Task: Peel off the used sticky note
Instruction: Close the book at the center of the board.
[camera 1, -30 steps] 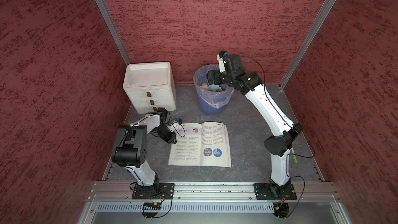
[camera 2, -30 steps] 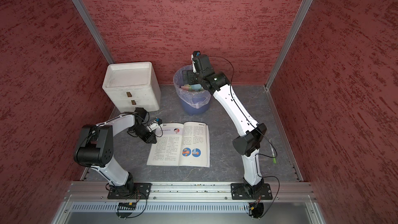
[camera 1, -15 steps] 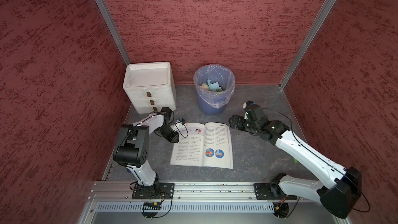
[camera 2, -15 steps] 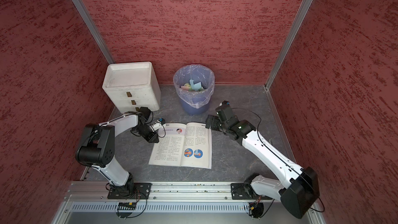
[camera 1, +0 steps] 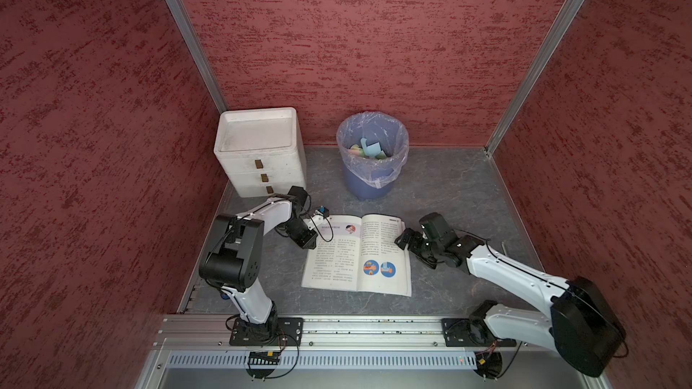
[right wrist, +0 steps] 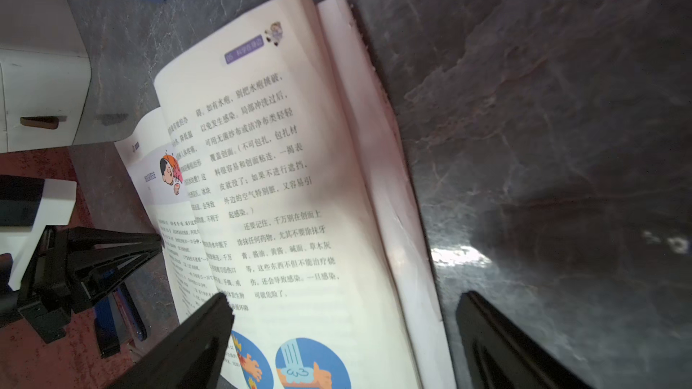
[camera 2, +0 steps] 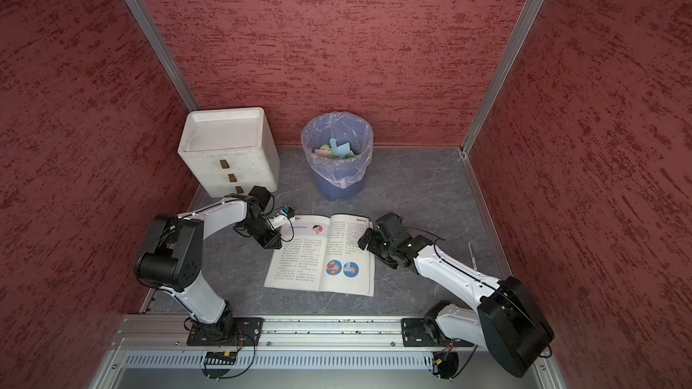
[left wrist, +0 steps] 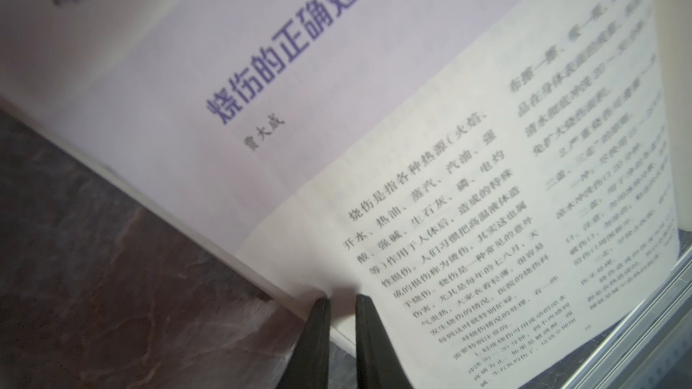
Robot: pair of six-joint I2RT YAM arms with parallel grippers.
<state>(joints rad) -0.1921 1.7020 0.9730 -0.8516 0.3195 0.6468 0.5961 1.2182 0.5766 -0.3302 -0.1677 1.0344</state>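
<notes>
No sticky note shows on the book (camera 1: 355, 256), notes (camera 1: 369, 149) lie in the far bin (camera 1: 374, 117); my left claw (left wrist: 340, 298), nearly clenched at its left edge (grip uncertain), should pinch one leaf only, right claw (right wrist: 344, 296) released.

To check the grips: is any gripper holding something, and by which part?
Right gripper: open, holds nothing. Left gripper: nearly shut at the book's outer page edge; whether it pinches the page cannot be told.

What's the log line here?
left gripper: narrow, at open book left edge | right gripper: open, straddling right edge | coloured notes: in wastebasket
</notes>
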